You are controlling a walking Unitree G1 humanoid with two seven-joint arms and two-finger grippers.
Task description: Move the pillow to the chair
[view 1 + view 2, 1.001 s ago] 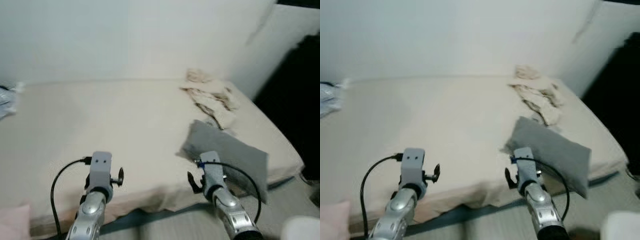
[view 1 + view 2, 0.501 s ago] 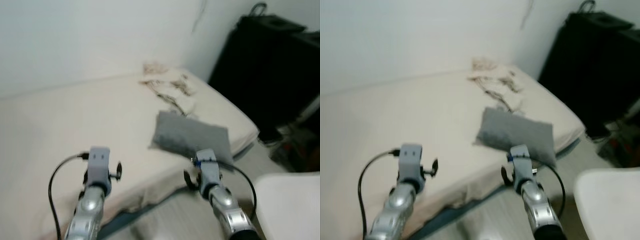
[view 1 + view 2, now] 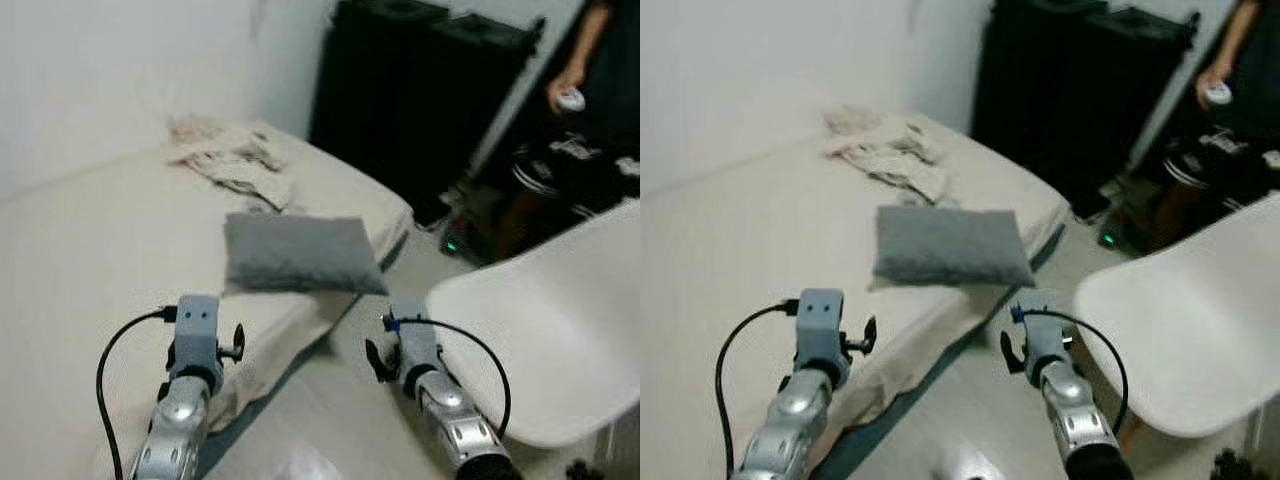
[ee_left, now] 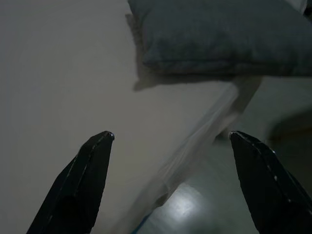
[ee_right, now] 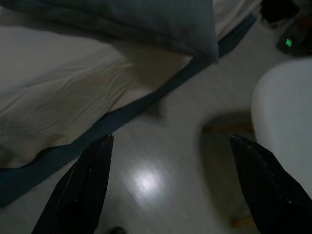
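Observation:
A grey pillow lies on the beige bed near its front edge. A white chair stands on the floor to the right of the bed. My left gripper is open and hovers over the bed edge, short of the pillow. My right gripper is open above the floor between the bed and the chair, with the pillow's corner just ahead. Both arms reach forward at the bottom of the eye views.
A crumpled cloth lies on the bed behind the pillow. A tall black cabinet stands beyond the bed's end. A person stands at the far right, with dark items on the floor nearby.
The camera has turned to the right: the pillow and cloth have shifted left in view, and the chair, cabinet and person have come into view. Both grippers stay open.

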